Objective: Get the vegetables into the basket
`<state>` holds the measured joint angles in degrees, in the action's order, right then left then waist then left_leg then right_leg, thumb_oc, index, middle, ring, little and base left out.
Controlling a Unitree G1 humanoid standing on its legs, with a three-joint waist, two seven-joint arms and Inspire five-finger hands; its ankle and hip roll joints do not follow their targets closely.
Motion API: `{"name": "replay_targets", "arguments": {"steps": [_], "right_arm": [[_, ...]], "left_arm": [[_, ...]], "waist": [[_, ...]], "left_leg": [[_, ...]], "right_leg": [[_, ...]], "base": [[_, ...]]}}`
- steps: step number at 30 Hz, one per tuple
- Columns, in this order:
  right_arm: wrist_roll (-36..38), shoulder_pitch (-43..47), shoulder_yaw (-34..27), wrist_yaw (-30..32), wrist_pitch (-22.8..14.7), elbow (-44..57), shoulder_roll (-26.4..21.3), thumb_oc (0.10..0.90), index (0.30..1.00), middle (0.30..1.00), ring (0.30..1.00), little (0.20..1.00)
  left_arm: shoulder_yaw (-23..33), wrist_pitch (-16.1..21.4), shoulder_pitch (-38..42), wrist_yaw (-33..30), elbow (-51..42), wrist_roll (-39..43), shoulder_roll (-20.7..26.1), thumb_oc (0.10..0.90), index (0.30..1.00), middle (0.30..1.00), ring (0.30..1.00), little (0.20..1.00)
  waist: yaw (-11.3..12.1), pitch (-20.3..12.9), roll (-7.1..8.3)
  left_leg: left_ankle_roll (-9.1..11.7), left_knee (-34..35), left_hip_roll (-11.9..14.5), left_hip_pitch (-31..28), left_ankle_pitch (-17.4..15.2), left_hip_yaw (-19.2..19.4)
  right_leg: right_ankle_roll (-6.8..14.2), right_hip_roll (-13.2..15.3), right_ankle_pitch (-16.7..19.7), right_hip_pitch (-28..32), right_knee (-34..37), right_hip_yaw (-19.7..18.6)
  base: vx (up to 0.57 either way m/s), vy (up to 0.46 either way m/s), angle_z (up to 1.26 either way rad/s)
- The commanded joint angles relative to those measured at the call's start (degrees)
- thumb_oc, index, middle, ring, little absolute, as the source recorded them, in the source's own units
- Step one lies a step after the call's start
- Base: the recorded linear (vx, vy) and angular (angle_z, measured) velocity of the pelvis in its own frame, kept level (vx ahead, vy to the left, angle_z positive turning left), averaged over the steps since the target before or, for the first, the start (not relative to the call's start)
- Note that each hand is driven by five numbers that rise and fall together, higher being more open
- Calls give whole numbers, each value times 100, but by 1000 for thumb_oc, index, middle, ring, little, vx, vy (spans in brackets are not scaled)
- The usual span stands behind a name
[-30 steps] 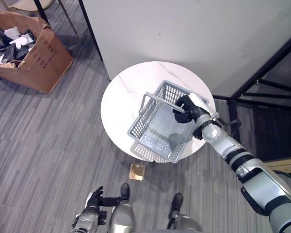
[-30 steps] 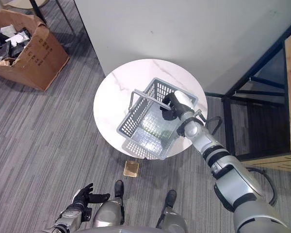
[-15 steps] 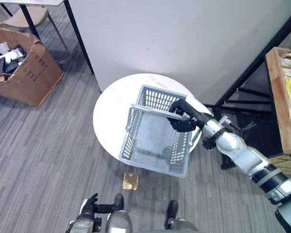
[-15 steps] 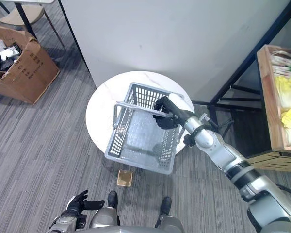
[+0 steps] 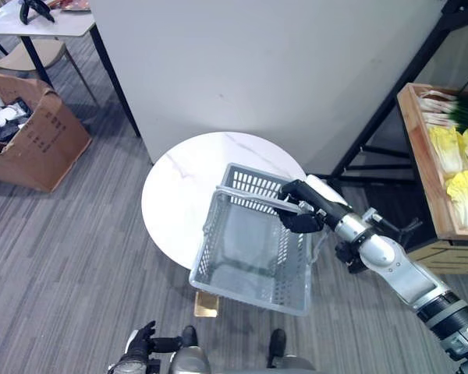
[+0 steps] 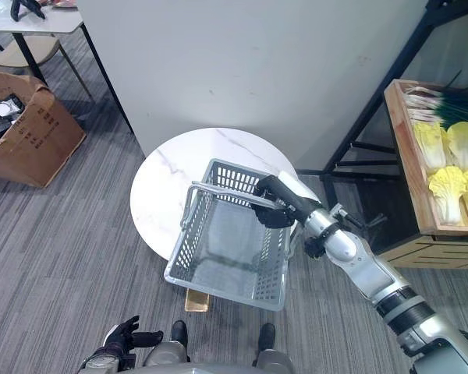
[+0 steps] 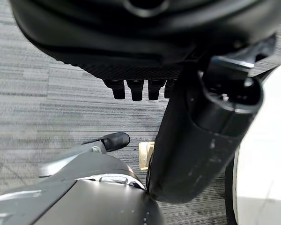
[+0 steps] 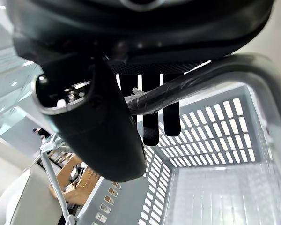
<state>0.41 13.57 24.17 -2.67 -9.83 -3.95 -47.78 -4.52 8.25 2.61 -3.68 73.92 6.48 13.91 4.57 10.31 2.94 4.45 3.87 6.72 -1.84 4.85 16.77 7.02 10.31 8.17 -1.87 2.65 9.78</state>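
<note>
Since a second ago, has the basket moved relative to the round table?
Yes. The basket has come off the table, toward the robot, past its near edge.

The basket [image 5: 253, 253], tilted on the table's [image 5: 179, 195] near-right edge a second ago, now hangs level from its handle in the right hand [image 5: 300, 209], carried nearer the robot, so that its near end juts past the table rim.
</note>
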Motion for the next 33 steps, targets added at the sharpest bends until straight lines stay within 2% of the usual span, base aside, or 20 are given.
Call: {"name": "replay_targets", "arguments": {"steps": [1,2,3,4,5,6,7,10,12,15,17,22,25,27,28,30,33], "right_arm": [[519,699,-944,352,-834,989,-125,400,300,300,300,300],[519,699,-944,352,-834,989,-125,400,300,300,300,300],[487,764,-913,376,-856,1030,-95,400,300,300,300,300],[487,830,-863,351,-854,1041,-86,400,300,300,300,300],[495,917,-801,361,-852,1058,-61,400,300,300,300,300],[519,1049,-686,335,-865,1059,-37,400,300,300,300,300],[519,1056,-681,336,-866,1055,-36,400,300,300,300,300],[510,1263,-496,348,-892,1017,66,400,300,300,300,300],[468,1421,-382,320,-889,1005,100,400,300,300,300,300],[543,1567,-248,259,-896,1018,181,400,300,300,300,300],[605,1589,-155,203,-886,1027,255,400,300,300,300,300],[568,1510,-148,141,-872,1115,200,400,300,300,300,300],[639,1305,-252,72,-885,1240,142,400,300,300,300,300],[617,1198,-311,64,-889,1263,106,400,300,300,300,300],[557,1148,-356,79,-891,1331,17,400,300,300,300,300],[324,601,-782,0,-941,1723,-456,400,300,300,300,300],[144,442,-920,-9,-940,1840,-670,400,300,300,300,300]], "left_arm": [[-351,121,-31,42,259,-462,147,900,1000,1000,1000,1000],[-351,121,-31,42,259,-462,147,900,1000,1000,1000,1000],[-446,167,10,68,192,-528,177,900,1000,1000,1000,1000],[-487,192,45,86,123,-568,227,900,1000,1000,1000,1000],[-541,207,52,103,72,-612,282,900,1000,1000,1000,1000],[-529,191,47,100,10,-633,392,900,1000,1000,1000,1000],[-526,191,47,100,9,-633,392,900,1000,1000,1000,1000],[-401,161,21,54,3,-626,536,900,1000,1000,1000,1000],[-387,175,-20,60,-13,-584,551,900,1000,1000,1000,1000],[-373,178,-88,92,-34,-500,540,900,1000,1000,1000,1000],[-341,172,-123,119,-49,-446,516,900,1000,1000,1000,1000],[-305,170,-137,137,-20,-468,463,900,1000,1000,1000,1000],[-274,160,-166,147,-24,-494,394,900,1000,1000,1000,1000],[-262,160,-204,154,-11,-528,350,900,1000,1000,1000,1000],[-240,153,-225,160,-4,-523,316,900,1000,1000,1000,1000],[-232,151,-270,173,-19,-585,177,900,1000,1000,1000,1000],[-262,141,-229,163,-35,-623,153,900,1000,1000,1000,1000]], "waist": [[-87,-40,180],[-84,-41,181],[-179,20,176],[-176,55,173],[-154,93,132],[-66,112,97],[-65,117,97],[115,41,77],[206,-74,71],[330,-164,183],[422,-185,280],[370,-169,293],[289,-130,209],[243,-112,164],[185,-113,95],[-77,-46,-186],[-141,-7,-221]], "left_leg": [[-42,-488,-345,68,-665,117],[-43,-486,-346,68,-664,120],[-79,-401,-402,85,-639,280],[-102,-393,-376,110,-637,415],[-124,-412,-307,109,-646,530],[-158,-414,-178,167,-602,717],[-157,-414,-177,161,-604,720],[-217,-320,-57,214,-482,1007],[-219,-143,-46,179,-469,1157],[-208,25,-37,156,-377,1490],[-149,-25,17,148,-307,1829],[-19,-222,193,127,-234,2097],[96,-379,375,126,-139,2193],[150,-407,434,107,-78,2216],[216,-433,520,91,2,2225],[510,-376,936,-17,478,2241],[616,-470,1115,16,571,2205]], "right_leg": [[628,700,647,-322,-358,-297],[629,700,648,-326,-358,-301],[712,764,926,-525,-295,-381],[691,732,897,-658,-357,-363],[675,726,754,-677,-505,-227],[603,726,464,-601,-796,-2],[602,726,457,-603,-807,-7],[502,747,92,-332,-1346,261],[558,753,-104,-102,-1748,349],[584,704,-105,249,-1584,465],[658,680,-26,493,-1144,822],[599,555,-213,593,-736,1056],[477,390,-525,686,-489,1043],[441,318,-600,745,-386,1020],[410,246,-669,756,-360,976],[153,-113,-1042,689,-603,761],[63,-255,-1128,689,-633,693]], "base": [[-44,64,-7],[-156,182,-23],[-176,154,-27],[-250,196,-33],[-252,108,-88],[-189,75,-126],[-179,50,-147],[-127,67,-49],[-77,74,-64],[-112,-7,-77],[-88,-65,-62],[-30,-100,-53],[-22,-131,-16],[-13,-142,-23],[-18,-322,-22],[-40,-449,-9],[-16,-232,-33]]}}
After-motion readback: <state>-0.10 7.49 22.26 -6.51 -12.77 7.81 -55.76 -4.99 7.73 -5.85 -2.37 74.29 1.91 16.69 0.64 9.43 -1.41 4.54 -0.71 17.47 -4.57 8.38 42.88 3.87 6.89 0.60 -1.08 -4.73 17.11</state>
